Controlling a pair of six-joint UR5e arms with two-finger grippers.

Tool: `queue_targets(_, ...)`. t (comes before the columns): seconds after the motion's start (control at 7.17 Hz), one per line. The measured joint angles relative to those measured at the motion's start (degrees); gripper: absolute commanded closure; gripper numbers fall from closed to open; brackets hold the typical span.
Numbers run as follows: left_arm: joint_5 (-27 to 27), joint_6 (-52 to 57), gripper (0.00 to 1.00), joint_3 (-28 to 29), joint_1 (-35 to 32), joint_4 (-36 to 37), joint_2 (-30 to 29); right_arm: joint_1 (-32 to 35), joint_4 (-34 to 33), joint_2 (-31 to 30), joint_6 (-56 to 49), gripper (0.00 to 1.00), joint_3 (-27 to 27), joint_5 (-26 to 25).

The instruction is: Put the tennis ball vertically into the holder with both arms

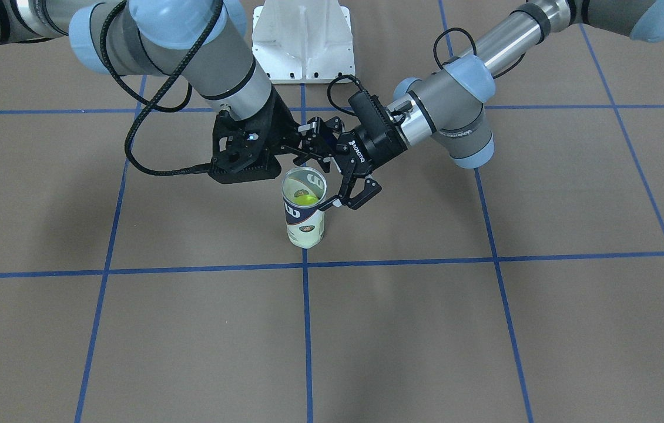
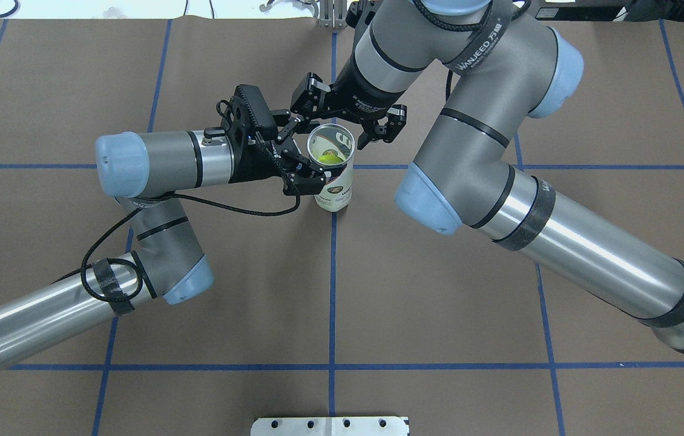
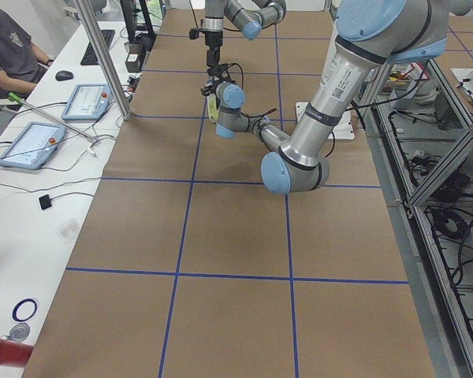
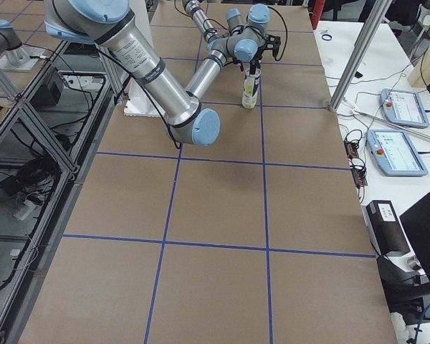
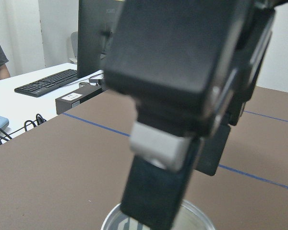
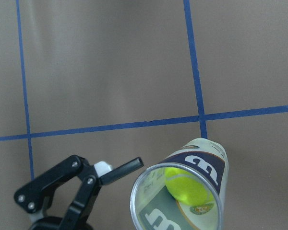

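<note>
The holder (image 1: 305,226) is a clear tube that stands upright on the brown table, its open silver rim facing up. The yellow-green tennis ball (image 1: 307,198) lies inside it, also seen from above (image 2: 330,157) and in the right wrist view (image 6: 185,184). My left gripper (image 2: 309,156) reaches in sideways, open, its fingers at either side of the tube's top. One of its fingertips (image 6: 129,165) sits right by the rim; I cannot tell whether it touches. My right gripper (image 2: 349,115) hangs above the holder (image 2: 336,191), open and holding nothing.
The white metal base (image 1: 302,41) stands at the robot's side of the table. Blue tape lines cross the brown surface. A side desk (image 3: 31,142) along the table's far edge holds tablets, a keyboard and cables. A seated person (image 3: 8,47) is beside it.
</note>
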Motion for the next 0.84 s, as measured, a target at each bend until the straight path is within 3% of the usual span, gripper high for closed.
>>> queue_targets(0.28, -0.46, 0.22, 0.00, -6.80, -1.99, -0.33, 8.67, 2.95, 0.06, -4.22, -1.48, 0.02, 1.73, 0.87)
queue_targets(0.56, -6.09, 0.70, 0.01, -9.02, -9.53, 0.16, 13.80, 6.69, 0.25, -10.99, -6.35, 0.02, 4.81, 1.58)
queue_targets(0.7, -9.80, 0.67, 0.14, -7.98, -13.95, 1.29, 14.25, 8.78, 0.29, -14.05, -9.38, 0.01, 5.36, 1.61)
queue_targets(0.84, -11.58, 0.10, 0.20, -6.64, -17.22, 4.59, 14.37, 11.26, 0.29, -17.16, -13.50, 0.01, 5.43, 1.44)
